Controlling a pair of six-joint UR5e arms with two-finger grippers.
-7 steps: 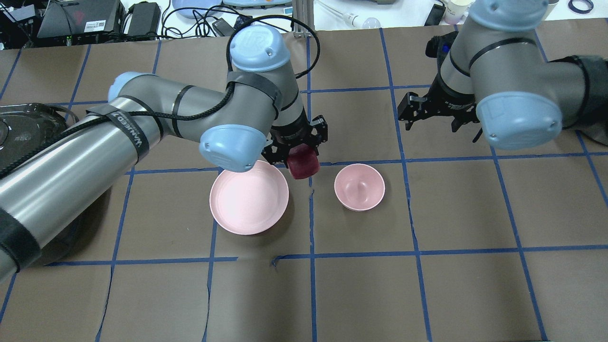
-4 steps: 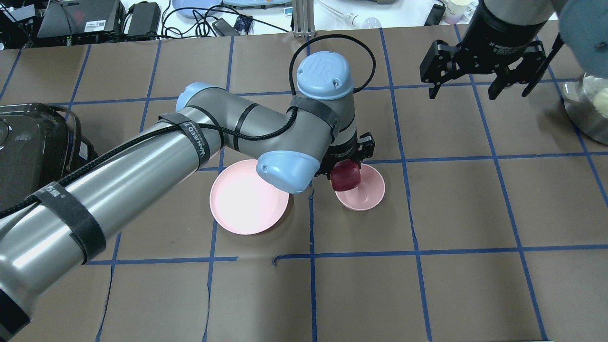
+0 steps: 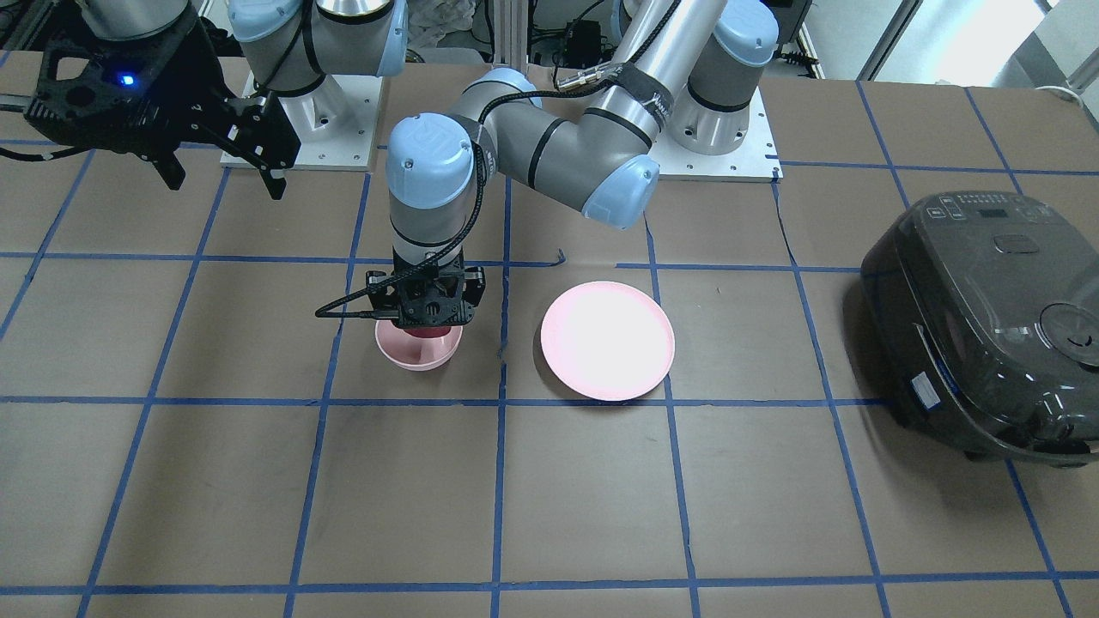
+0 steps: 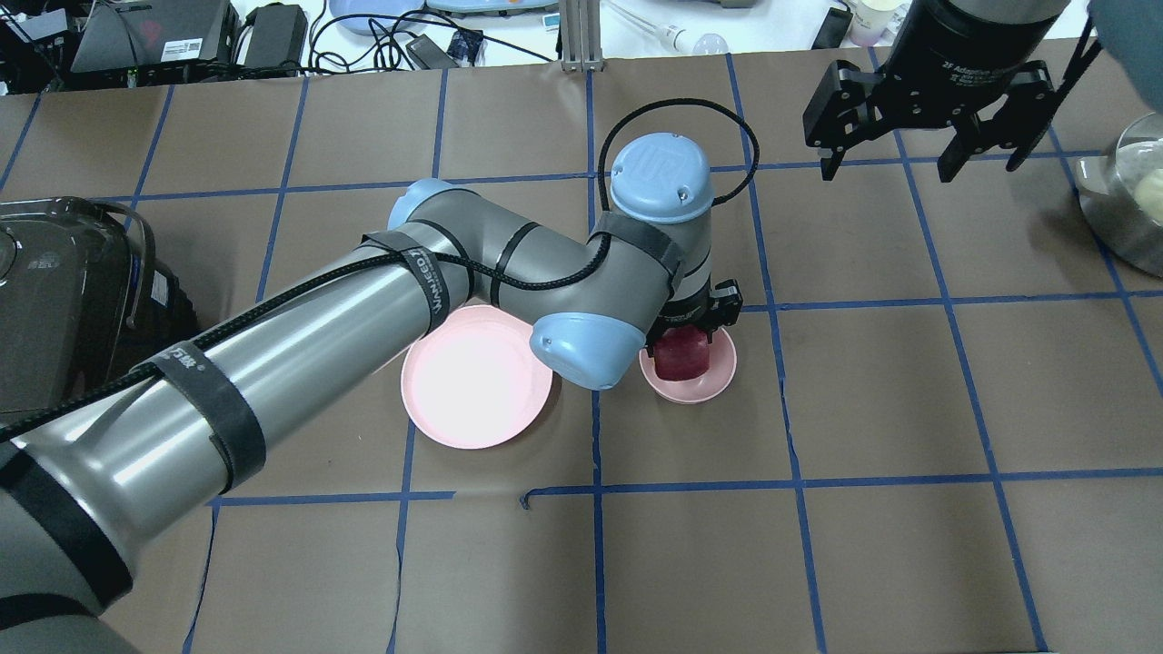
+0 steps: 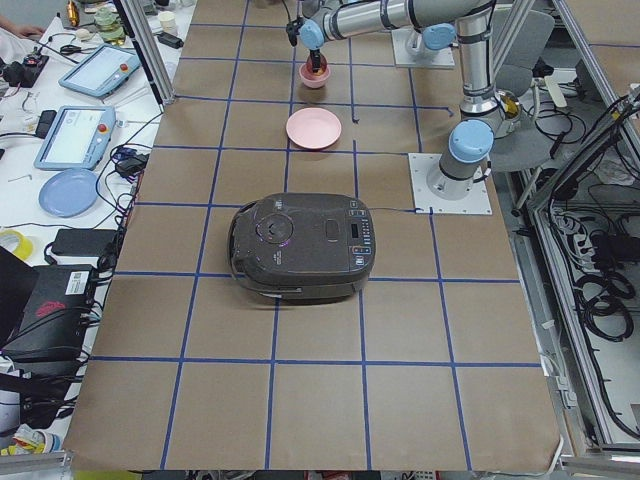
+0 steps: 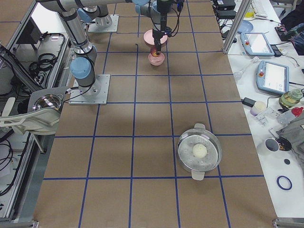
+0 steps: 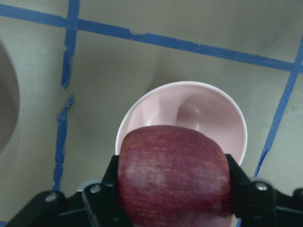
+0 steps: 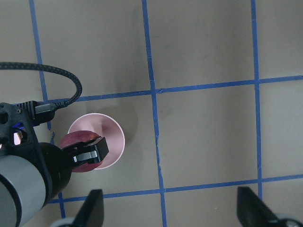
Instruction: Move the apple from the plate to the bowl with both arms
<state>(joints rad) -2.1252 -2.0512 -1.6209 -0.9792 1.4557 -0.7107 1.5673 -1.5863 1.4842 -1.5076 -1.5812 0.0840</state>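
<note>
The dark red apple (image 4: 683,356) is held in my left gripper (image 4: 688,341), which is shut on it just over the small deep pink bowl (image 4: 704,391). The left wrist view shows the apple (image 7: 173,175) between the black fingers, above the near part of the bowl (image 7: 189,101). The front view shows the apple (image 3: 425,329) low at the bowl's rim (image 3: 418,356). The wide pink plate (image 4: 472,381) is bare, to the left of the bowl. My right gripper (image 4: 918,154) is open and empty, high at the far right; it also shows in the front view (image 3: 223,176).
A dark rice cooker (image 4: 64,291) stands at the table's left end. A metal pot with a glass lid (image 4: 1122,209) stands at the right end. Cables and devices lie beyond the far edge. Blue tape lines grid the brown table.
My left arm has carried the apple to the right, from beside the plate to over the bowl, and lowered it. My right arm has risen, staying at the far right.
</note>
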